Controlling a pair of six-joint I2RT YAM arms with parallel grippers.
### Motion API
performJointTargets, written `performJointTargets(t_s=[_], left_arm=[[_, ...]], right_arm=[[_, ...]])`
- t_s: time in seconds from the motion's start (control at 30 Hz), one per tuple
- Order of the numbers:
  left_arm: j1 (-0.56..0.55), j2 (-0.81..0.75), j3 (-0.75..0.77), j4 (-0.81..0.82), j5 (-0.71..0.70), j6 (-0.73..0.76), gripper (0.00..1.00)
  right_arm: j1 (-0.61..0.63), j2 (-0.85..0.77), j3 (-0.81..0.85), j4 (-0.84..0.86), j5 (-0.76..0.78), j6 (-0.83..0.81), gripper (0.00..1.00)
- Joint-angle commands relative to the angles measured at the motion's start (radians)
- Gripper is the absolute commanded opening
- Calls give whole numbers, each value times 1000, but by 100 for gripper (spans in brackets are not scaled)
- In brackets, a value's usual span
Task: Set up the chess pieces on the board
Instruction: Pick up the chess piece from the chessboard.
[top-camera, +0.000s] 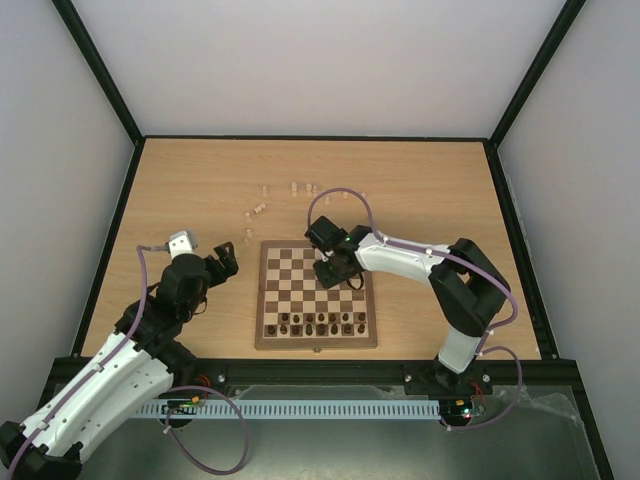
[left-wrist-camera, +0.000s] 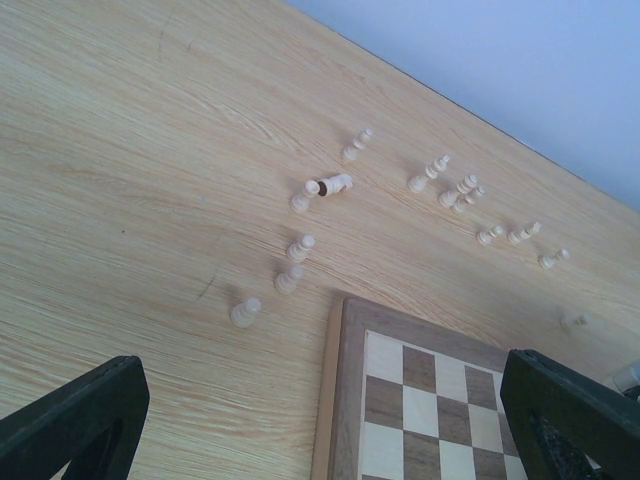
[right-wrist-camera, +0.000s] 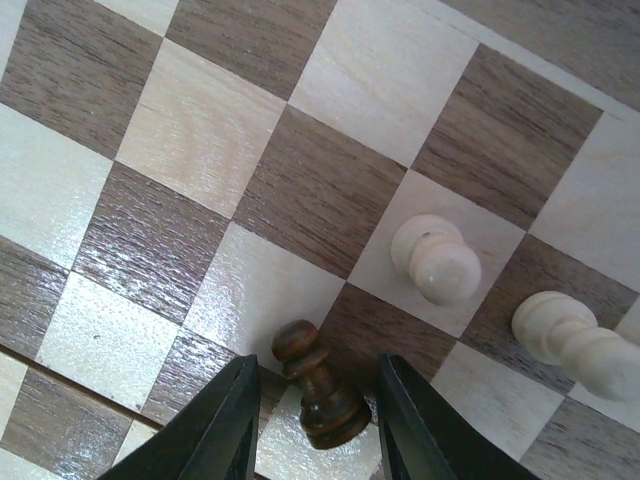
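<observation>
Right gripper (right-wrist-camera: 317, 372): fingers close astride a tilted dark pawn (right-wrist-camera: 322, 398) on the board (top-camera: 317, 343); contact cannot be told
Left gripper (left-wrist-camera: 320, 400): spread wide; empty
Pale pieces (left-wrist-camera: 300, 248): scattered on tabletop (left-wrist-camera: 120, 200) beyond board; types too small to tell

Recorded two arms extended from the near edge, one gripper wide and one narrow.
Noted the left arm (top-camera: 100, 385) angled forward and to the right from its base, folded at the elbow, and ending in the left gripper (top-camera: 222, 262) held above the tabletop with its dark fingers (left-wrist-camera: 75, 420) spread far apart. Noted the right arm (top-camera: 400, 258) risen from its base, bent sharply at the elbow and reached leftward, with the right gripper (right-wrist-camera: 318, 430) pointed down, jaws parted only narrowly and straddling a dark pawn (right-wrist-camera: 318, 390), with a slim gap visible on either side.
</observation>
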Motion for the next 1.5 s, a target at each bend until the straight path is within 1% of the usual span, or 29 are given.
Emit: performJointTargets(t_s=[0.0,0.23,0.37,0.5,0.8,0.9,1.03,1.17,1.47], left_arm=[[3,0,-7,9,-16,2,100],[3,2,-3,11,-16,4,99],[4,8,-2,13,-15,4,99],[4,16,-3,20,-13,5,100],[4,26,-3,34,2,14,99],[3,32,-1,49,31,30,100],[4,38,-5,72,102,53,100],[5,42,-26,125,221,73,99],[6,135,-36,246,619,77,99]], right_arm=[[-6,-20,-34,-64,9,13,33],[-6,-37,-44,-72,15,16,32],[-6,-35,-46,-72,16,15,26],[-6,-26,-41,-68,15,11,25],[-6,-12,-35,-58,-3,2,11],[-6,-27,-37,-56,-16,2,10],[-6,-75,-53,-39,-49,10,9],[-6,-170,-84,-6,-97,24,9],[-2,-373,-169,45,-247,36,9]])
